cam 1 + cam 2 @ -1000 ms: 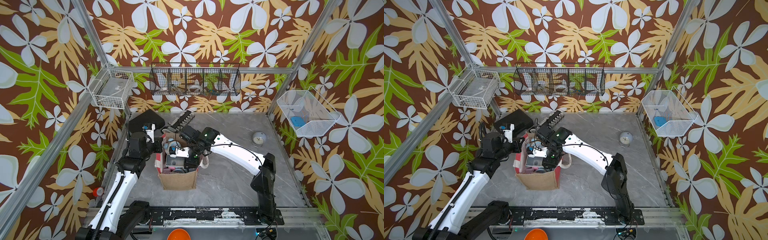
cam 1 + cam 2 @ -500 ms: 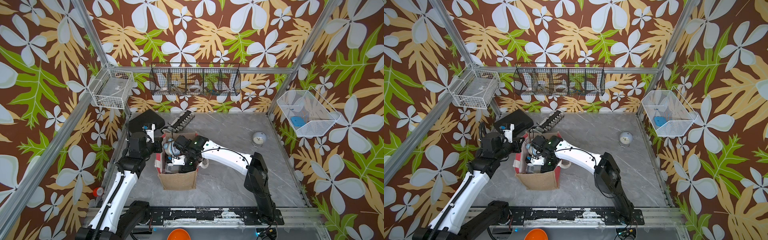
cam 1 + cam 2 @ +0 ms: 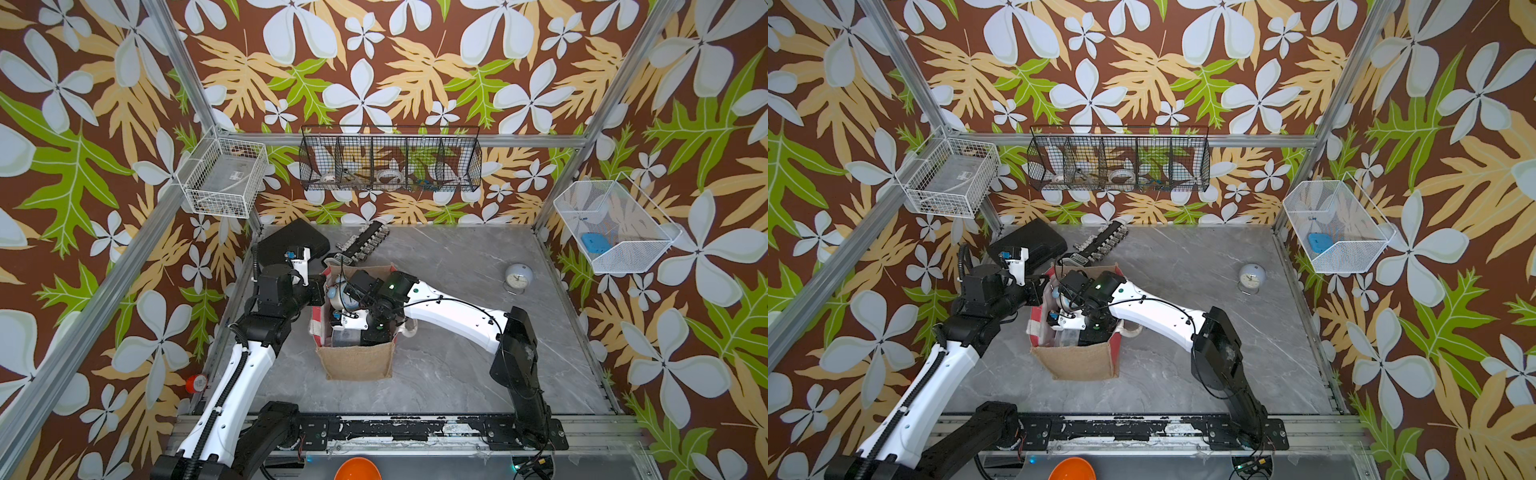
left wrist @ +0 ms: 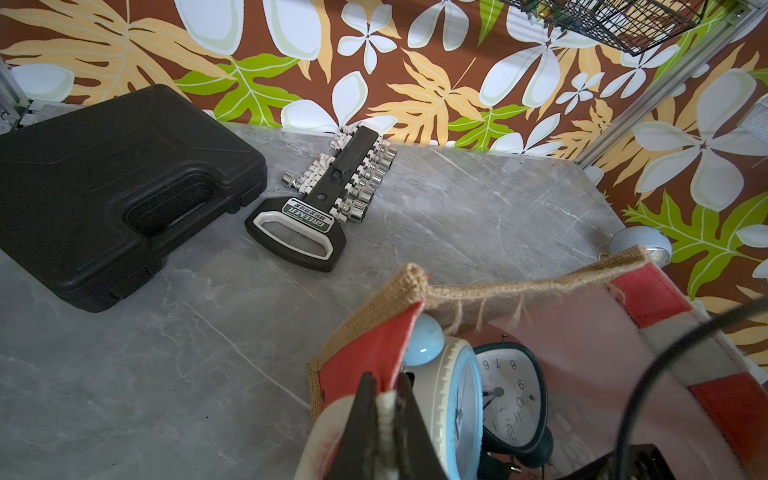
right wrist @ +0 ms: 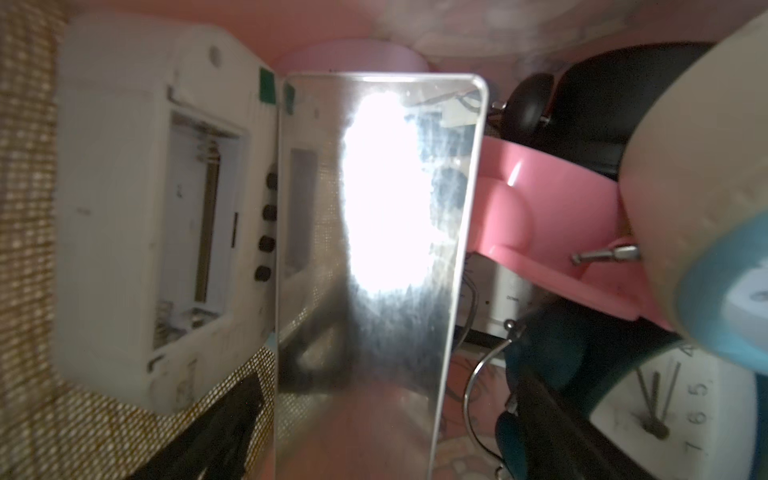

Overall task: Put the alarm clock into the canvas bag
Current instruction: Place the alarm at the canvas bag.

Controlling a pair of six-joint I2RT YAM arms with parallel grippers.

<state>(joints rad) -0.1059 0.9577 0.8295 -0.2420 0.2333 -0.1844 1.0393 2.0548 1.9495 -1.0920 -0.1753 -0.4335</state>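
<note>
Grey marble bench (image 3: 457,365) inside floral-papered walls (image 3: 374,62), canvas bag (image 3: 357,361) standing left of its middle.
We see the left gripper (image 4: 384,390) clenched on the bag's red rim; the right gripper (image 5: 386,415) is deep inside, fingers spread, released. A cream-and-blue alarm clock (image 4: 453,395) lies in the bag; another pale clock (image 3: 518,277) stands near the bench's right edge, a black case (image 3: 291,245) at the far left corner.

In both top views the right jaws are hidden inside the canvas bag (image 3: 358,366).
</note>
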